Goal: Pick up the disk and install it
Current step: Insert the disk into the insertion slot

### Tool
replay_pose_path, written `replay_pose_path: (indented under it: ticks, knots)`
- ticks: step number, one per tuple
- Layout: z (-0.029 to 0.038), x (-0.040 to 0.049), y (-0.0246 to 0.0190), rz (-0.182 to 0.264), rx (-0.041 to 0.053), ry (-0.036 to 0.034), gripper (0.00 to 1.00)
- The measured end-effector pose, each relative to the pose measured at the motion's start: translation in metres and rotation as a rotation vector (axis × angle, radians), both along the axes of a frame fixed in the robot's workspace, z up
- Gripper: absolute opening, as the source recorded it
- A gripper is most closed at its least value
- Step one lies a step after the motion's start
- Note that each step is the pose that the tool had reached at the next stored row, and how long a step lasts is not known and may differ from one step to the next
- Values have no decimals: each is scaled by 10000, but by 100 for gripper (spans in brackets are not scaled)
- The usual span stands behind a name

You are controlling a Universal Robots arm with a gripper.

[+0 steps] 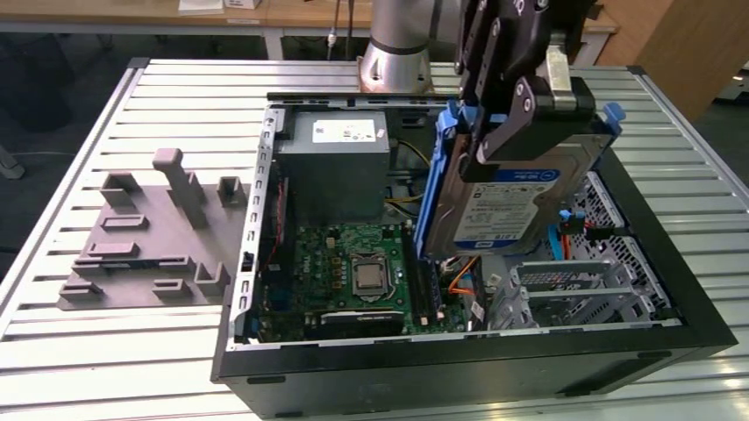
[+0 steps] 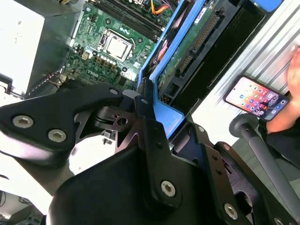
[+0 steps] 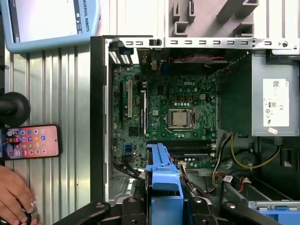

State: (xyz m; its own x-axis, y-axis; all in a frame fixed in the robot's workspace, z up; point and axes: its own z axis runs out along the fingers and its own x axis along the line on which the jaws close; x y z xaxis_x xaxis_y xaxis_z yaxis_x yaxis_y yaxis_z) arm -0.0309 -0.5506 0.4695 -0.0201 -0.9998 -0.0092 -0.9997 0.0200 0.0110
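Note:
The disk [image 1: 510,206], a silver drive with a white-and-blue label and blue rails, hangs on edge above the open computer case [image 1: 468,360]. My gripper [image 1: 515,132] is shut on its upper part, black fingers [image 1: 506,105] pressed on either side. The disk's lower end is over the gap between the motherboard [image 1: 351,272] and the metal drive cage [image 1: 609,272]. In the second wrist view its green circuit side [image 2: 187,51] and blue rail [image 2: 164,117] run out from the gripper [image 2: 147,110]. In the first wrist view the blue rail [image 3: 163,180] sticks out over the motherboard [image 3: 178,108].
A grey power supply box [image 1: 339,162] fills the case's far corner. A grey moulded fixture [image 1: 153,237] lies on the slatted table at the exterior view's left. Beside the case lie a phone [image 3: 30,140] and a screen device [image 3: 47,18]; a person's hand [image 3: 14,197] rests there.

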Motion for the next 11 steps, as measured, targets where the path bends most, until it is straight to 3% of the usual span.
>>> replay_pose_path:
  ticks: [6, 11]
  knots:
    - [-7, 60, -17, 1, 1, 0, 36]
    - [-22, 64, -79, 1, 0, 0, 36]
